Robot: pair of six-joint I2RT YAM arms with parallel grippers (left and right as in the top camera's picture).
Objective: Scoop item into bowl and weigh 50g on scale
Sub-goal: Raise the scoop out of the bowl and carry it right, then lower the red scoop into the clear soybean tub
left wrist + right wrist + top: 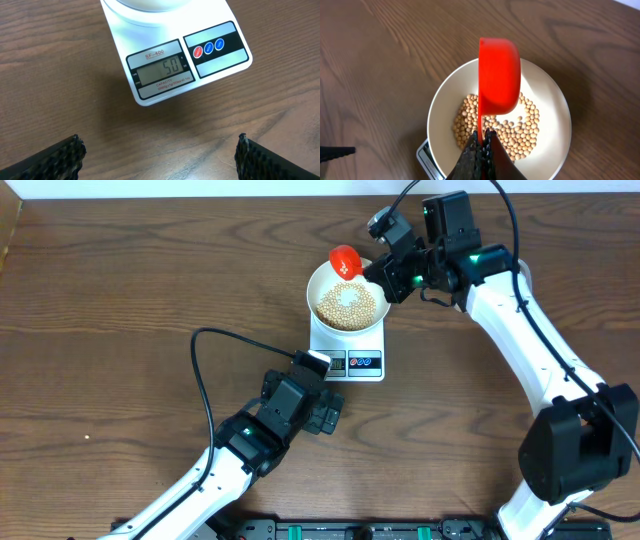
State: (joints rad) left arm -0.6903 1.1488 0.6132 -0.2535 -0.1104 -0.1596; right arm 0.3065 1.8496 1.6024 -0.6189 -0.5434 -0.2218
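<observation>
1. The right gripper (481, 145) is clenched on the thin handle of a red scoop (497, 75); the jaws are pressed together around it; the scoop is held on edge above the bowl (547, 100), its cup turned sideways.
2. The left gripper (160, 155) is released, jaws spread wide; nothing is grasped or touched; it is positioned over bare surface (60, 75) just in front of the scale (165, 30).
3. In the left wrist view only the two dark fingertips (55, 160) are seen at the lower corners; the bowl is cut off at the top edge.
4. In the right wrist view the scale is almost wholly hidden beneath the bowl; only one corner is seen; the scoop's interior cannot be seen.
5. The bowl is seated on the scale platform; the beans (520, 132) are heaped in its bottom, partly covered by the scoop.
6. The display (162, 70) is read as 50; a red and two blue buttons (209, 47) are seen beside it.
</observation>
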